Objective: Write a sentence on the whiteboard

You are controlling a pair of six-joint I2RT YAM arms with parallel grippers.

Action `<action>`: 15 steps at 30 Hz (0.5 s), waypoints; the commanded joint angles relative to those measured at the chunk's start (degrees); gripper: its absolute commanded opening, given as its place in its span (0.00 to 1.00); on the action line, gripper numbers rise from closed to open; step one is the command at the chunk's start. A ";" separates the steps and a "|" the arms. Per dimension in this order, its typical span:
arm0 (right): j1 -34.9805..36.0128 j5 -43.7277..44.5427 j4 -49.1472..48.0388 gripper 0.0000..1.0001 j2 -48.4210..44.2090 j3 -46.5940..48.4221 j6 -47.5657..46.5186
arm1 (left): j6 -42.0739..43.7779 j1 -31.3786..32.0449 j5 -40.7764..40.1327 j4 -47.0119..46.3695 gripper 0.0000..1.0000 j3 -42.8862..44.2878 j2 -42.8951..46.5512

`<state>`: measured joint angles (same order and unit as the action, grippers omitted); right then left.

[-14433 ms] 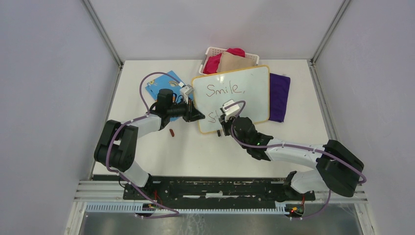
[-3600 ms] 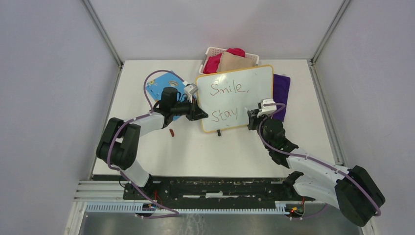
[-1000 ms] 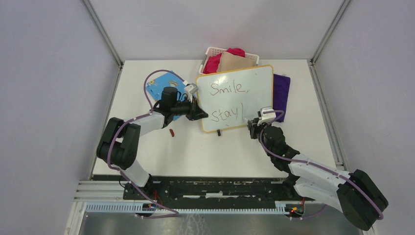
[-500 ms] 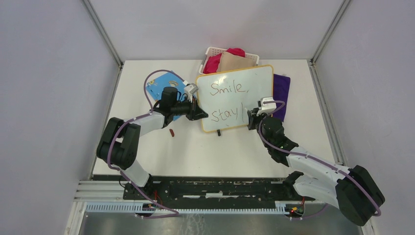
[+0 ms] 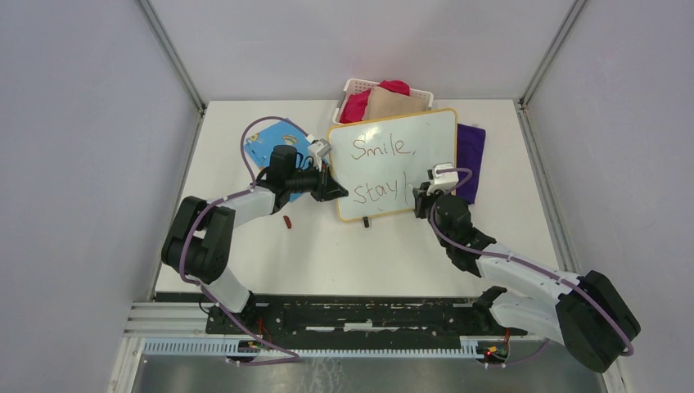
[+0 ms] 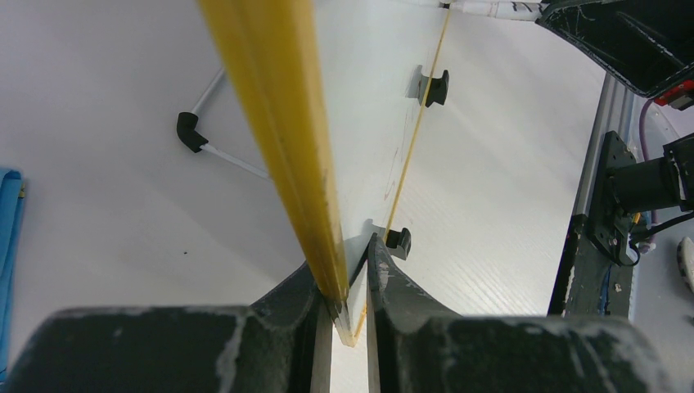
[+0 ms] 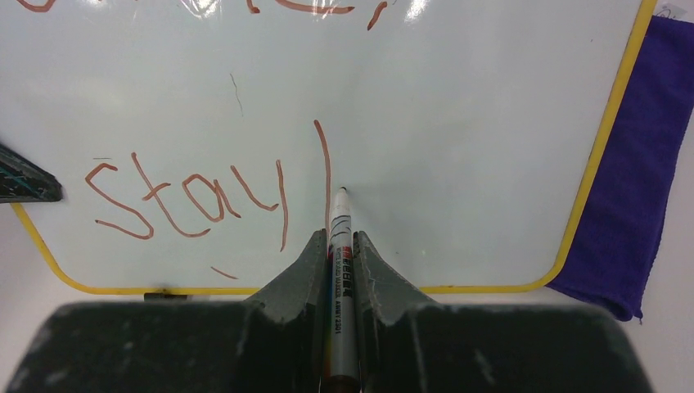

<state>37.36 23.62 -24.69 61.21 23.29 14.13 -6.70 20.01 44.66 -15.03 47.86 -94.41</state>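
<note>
Right wrist view is showing the right claw point(image 7: 340, 239) closed tight on a marker point(image 7: 340, 214). The marker's tip seems to be resting on the whiteboard point(image 7: 475, 115) just to the right of a tall red stroke point(image 7: 326, 164), roughly halfway down it. That stroke is what is changing things. A few seconds back the lower line was reading only "Stay", and a second ago the tip was finishing the upright near the bottom frame. Now it is sitting back at mid-height, which to me looks like the start of the slanting arms of a "k". So the sentence point(image 5: 379, 149) is growing: "Smile," is done, "Stay" is done, and "kind" is only just getting under way, leaving most of the last word to write. The whiteboard is standing tilted on its small black feet toward the far middle of the table point(image 5: 352, 254), with a basket point(image 5: 352, 86) behind it, a blue card point(image 5: 263, 146) to one side and a purple cloth point(image 7: 630, 164) to the other. From the left wrist view, the left claw point(image 6: 348, 270) is pinching the yellow frame at the board's edge, nearly closed on it, steadying it against the pressure of the writing.
</note>
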 commanded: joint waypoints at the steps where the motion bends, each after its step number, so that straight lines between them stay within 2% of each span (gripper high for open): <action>1: -0.20 0.12 -2.12 0.00 1.16 2.00 0.01 | 6.87 1.00 -9.12 9.71 0.02 -1.14 -2.99; 15: 0.30 -4.60 -3.00 0.00 1.81 0.49 1.23 | 6.87 1.00 -9.22 9.92 0.02 -1.14 -3.05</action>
<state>37.39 21.58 -25.04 62.08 23.38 14.22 -6.70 20.01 44.66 -14.81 48.01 -94.52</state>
